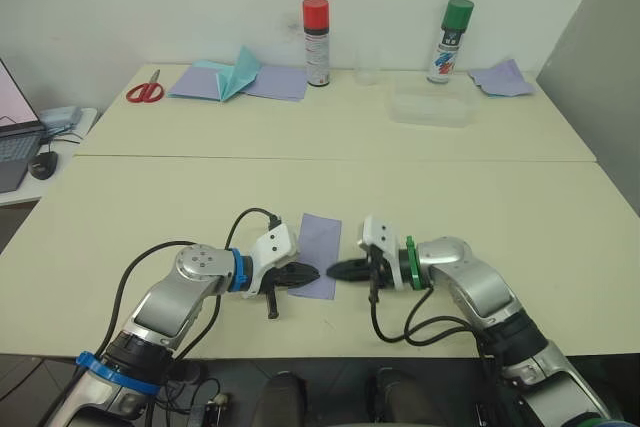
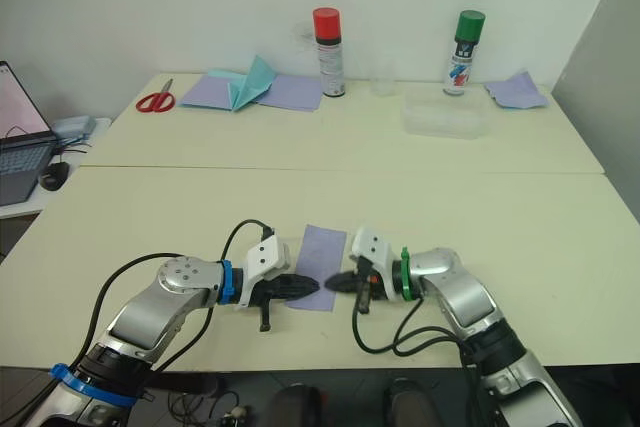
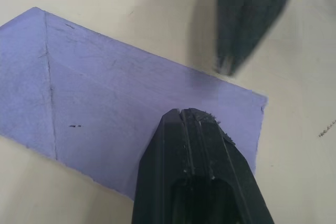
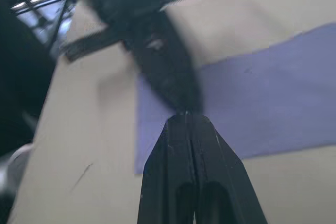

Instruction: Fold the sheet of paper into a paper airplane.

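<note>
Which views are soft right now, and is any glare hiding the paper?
Right wrist view: the left gripper ahead is smeared and blurry, its own right gripper sharper. Left wrist view: the right gripper is out of focus; the sheet of paper and its creases are crisp. Head views: even light, no glare on the paper.

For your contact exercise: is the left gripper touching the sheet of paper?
Touching. In the left wrist view, the left gripper's shut fingertips rest on the sheet of paper.

Both arms reaching low and inward, left gripper point(image 1: 312, 274) pointing toward 3 o'clock, fingers pressed together, right gripper point(image 1: 331, 271) pointing toward 9 o'clock, fingers pressed together, tips nearly meeting.
</note>
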Tool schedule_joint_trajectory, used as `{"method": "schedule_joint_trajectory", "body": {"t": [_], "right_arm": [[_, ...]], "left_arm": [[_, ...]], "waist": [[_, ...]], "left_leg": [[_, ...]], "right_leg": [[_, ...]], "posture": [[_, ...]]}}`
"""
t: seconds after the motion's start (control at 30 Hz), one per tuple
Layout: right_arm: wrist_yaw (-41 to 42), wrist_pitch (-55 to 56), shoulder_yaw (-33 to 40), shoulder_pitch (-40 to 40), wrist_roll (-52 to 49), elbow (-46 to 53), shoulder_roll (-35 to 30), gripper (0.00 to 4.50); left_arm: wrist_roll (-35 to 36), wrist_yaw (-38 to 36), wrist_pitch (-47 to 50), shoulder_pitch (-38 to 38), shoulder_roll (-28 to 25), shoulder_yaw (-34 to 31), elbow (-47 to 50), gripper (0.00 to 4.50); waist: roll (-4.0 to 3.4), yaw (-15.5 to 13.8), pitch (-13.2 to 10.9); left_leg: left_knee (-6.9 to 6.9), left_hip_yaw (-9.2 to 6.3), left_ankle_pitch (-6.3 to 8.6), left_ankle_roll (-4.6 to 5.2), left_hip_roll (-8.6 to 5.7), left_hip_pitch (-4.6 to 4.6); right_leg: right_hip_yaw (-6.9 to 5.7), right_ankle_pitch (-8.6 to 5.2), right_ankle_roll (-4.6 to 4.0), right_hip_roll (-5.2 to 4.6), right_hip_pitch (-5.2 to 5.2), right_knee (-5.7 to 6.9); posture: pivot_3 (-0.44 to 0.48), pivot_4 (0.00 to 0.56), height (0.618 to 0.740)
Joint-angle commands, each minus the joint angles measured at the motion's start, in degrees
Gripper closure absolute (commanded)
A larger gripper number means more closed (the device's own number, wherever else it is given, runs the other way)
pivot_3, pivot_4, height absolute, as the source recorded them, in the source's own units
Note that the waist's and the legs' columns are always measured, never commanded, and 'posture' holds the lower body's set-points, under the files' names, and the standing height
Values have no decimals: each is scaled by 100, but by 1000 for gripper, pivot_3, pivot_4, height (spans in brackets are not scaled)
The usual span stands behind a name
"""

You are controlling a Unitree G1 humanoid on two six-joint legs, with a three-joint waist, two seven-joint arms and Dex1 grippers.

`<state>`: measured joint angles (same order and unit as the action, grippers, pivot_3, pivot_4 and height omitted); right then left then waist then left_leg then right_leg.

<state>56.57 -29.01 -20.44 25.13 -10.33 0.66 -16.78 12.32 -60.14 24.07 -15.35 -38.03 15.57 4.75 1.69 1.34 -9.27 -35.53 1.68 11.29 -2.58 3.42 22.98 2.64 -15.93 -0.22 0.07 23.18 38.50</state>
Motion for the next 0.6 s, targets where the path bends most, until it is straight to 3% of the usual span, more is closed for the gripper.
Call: {"method": "schedule_joint_trajectory", "body": {"t": [0.03, 0.27, 0.6], "right_arm": [[-367, 472, -196, 46, 463, -365, -38, 4476], [-711, 791, -583, -55, 1049, -745, -107, 4476], [-750, 837, -534, 28, 995, -933, -55, 4476]], "left_arm": [[-304, 118, 110, 146, 54, 285, -273, 4500], [-156, 166, 135, 196, 55, 84, -150, 4500], [1001, 470, 822, 459, -113, -1577, 487, 4500]], "waist": [[0, -9, 0], [-4, -5, 11], [9, 48, 1]], "left_leg": [[0, 0, 0, 0, -2, 2], [23, 11, -1, 2, -2, 2], [53, 13, -2, 3, 19, 3]], "right_leg": [[-1, 0, 0, -2, 0, -3], [-8, 10, 18, -6, -5, -44], [-8, 8, 13, 18, -1, -43]], "posture": [[0, 150, 740], [0, 150, 740], [0, 150, 740]]}}
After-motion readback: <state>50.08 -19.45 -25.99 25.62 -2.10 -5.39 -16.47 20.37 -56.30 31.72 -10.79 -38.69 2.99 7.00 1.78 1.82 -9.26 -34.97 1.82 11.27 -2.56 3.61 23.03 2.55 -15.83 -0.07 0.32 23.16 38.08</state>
